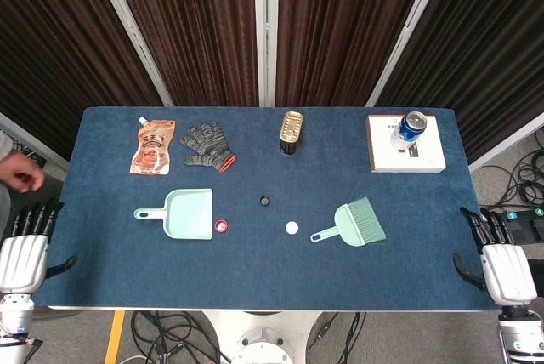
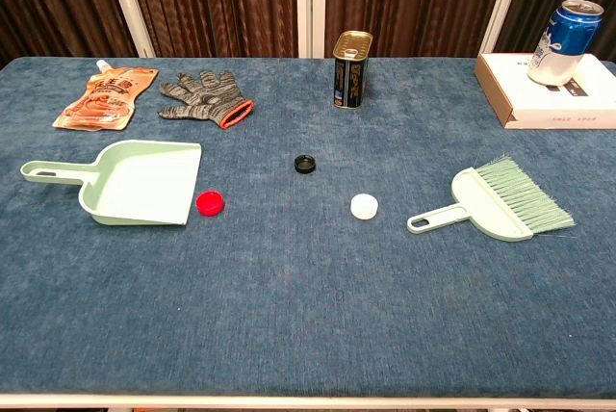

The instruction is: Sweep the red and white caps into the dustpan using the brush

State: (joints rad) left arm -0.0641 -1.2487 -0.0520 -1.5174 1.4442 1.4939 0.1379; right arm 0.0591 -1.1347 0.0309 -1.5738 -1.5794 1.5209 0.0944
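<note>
Red plastic bottle cap (image 2: 212,203) lies flat on the blue cloth-covered table (image 2: 308,316), touching or just beside the open lip of the mint-green plastic dustpan (image 2: 135,181), at its right corner. Dustpan handle points to the robot's left. White plastic bottle cap (image 2: 364,205) sits near table centre, well apart from the red one, between dustpan and brush. Mint-green hand brush (image 2: 496,202) lies flat to the right of the white cap, handle end toward the cap, bristles fanned away from it. Small black ring-shaped cap (image 2: 305,164) rests behind and between the two coloured caps.

Back row, left to right: orange foil pouch (image 2: 106,97), grey knit glove with red cuff (image 2: 204,99), upright gold rectangular tin (image 2: 352,68), white flat box (image 2: 553,94) with a blue drink can (image 2: 565,41) standing on it.

Left robot hand (image 1: 24,253) off the table's left front corner, fingers extended and apart, holding nothing. Right robot hand (image 1: 501,262) off the right front corner, fingers likewise extended and apart, holding nothing. Neither touches brush or dustpan. Both show in head view only.
</note>
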